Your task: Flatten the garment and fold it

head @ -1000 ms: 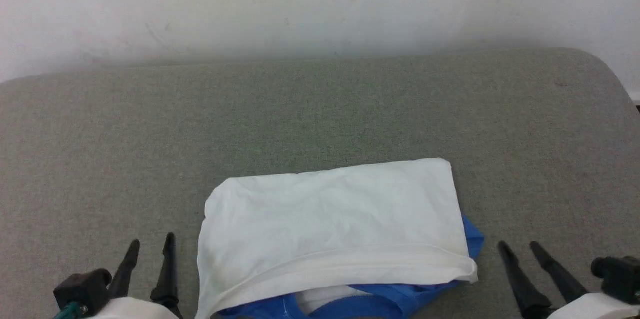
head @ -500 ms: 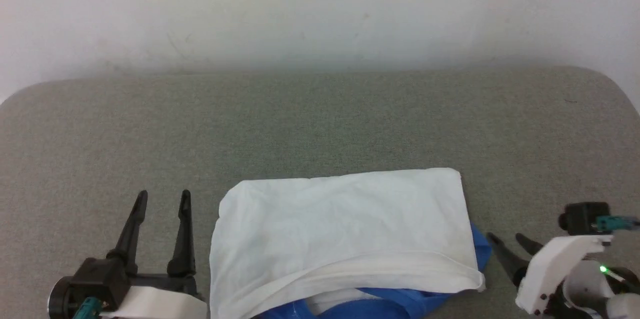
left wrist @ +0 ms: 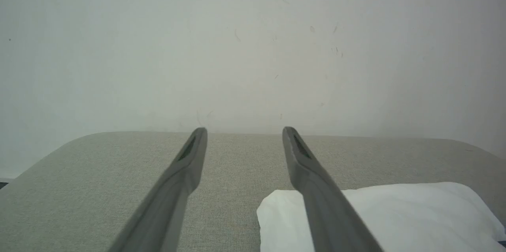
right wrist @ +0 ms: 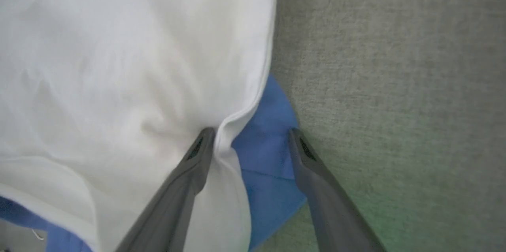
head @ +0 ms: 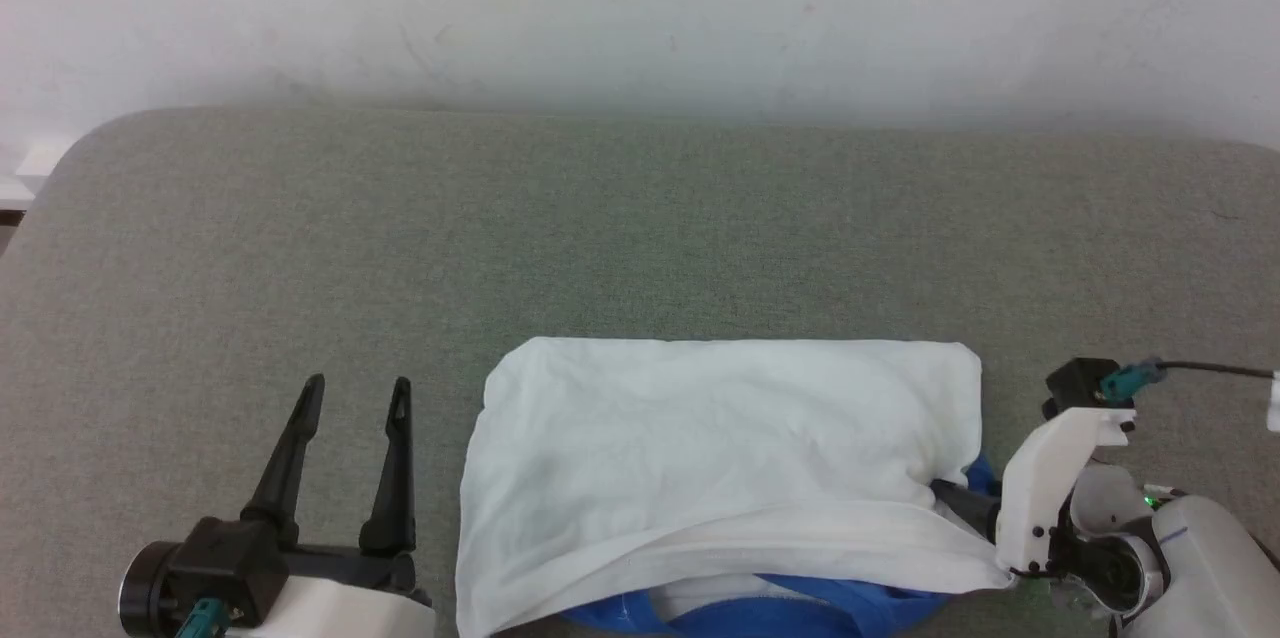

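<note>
The garment lies folded on the grey padded surface at lower centre of the head view. Its long axis runs left to right, with blue showing along the lower edge. The right gripper is nearer: fingers spread, straddling the lower right edge, one tip against the white layer, pinching nothing. The left gripper, spread, stands apart beside the left edge.
</note>
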You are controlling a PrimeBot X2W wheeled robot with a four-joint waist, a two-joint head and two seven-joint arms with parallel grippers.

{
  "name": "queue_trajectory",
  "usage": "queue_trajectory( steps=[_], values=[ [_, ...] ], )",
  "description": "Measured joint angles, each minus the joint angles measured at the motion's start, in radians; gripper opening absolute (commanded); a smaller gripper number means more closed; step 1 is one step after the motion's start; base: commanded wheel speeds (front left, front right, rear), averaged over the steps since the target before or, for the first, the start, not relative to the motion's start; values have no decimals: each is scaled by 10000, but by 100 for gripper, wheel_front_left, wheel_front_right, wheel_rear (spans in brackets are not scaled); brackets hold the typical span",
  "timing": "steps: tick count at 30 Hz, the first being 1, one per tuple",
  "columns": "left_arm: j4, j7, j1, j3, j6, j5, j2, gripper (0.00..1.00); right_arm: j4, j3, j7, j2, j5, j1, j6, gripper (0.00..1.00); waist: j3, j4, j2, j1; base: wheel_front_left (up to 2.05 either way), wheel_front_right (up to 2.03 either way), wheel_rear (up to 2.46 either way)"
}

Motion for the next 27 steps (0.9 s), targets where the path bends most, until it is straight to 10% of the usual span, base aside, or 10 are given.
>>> queue_trajectory(
  steps=[1,4,17,27],
  values=[
    [0,0,0,0,0,0,0,100,0,0,0,0,0,0,0,100,0,0,0,0,0,0,0],
    [81,0,12,140,-63,69,-113,100,286,305,577,-96,313,-320,-36,0,-3,63,0,0,0,0,0],
    [514,0,360,311,-410,270,-410,100,-389,769,-757,-336,859,311,-12,0,-646,-188,0,1,0,0,0],
    [512,0,622,401,-529,336,-456,100,-1223,-1007,-1181,-1509,665,1656,2,0,-947,-487,-1,1,0,0,0]
  ],
)
